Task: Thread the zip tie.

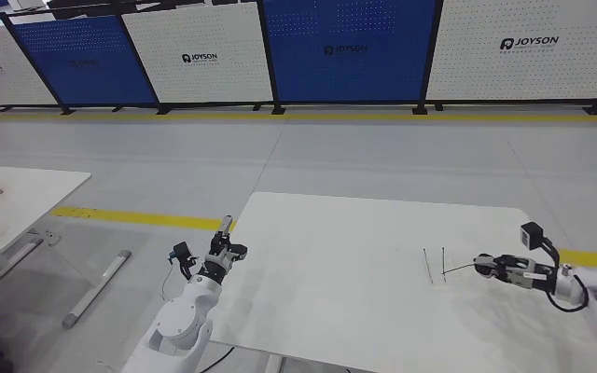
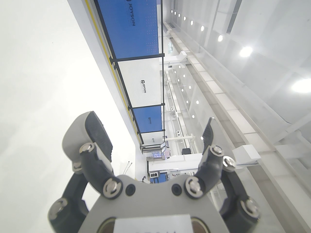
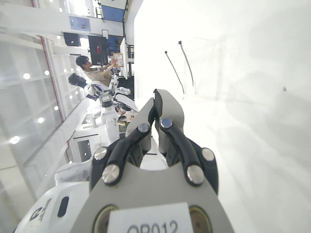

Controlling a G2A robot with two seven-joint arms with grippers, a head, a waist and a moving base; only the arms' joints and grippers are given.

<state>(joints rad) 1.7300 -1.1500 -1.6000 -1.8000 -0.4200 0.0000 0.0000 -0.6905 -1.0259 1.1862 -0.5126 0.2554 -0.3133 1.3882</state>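
The tail ends of the 2 zip ties (image 3: 173, 66) are lost in glare just ahead of the fingertips of the right gripper (image 3: 154, 95). A third zip tie is pinched between its pressed-together pads.

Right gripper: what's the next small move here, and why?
Probably move the right gripper ahead, still shut: it holds a zip tie, and both other zip ties lie on the table just ahead of it, ungrasped. The left gripper is open but far off.

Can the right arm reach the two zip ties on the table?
Probably yes: the right gripper sits near the zip ties, with open table between them. Its jaws are shut on a third zip tie.
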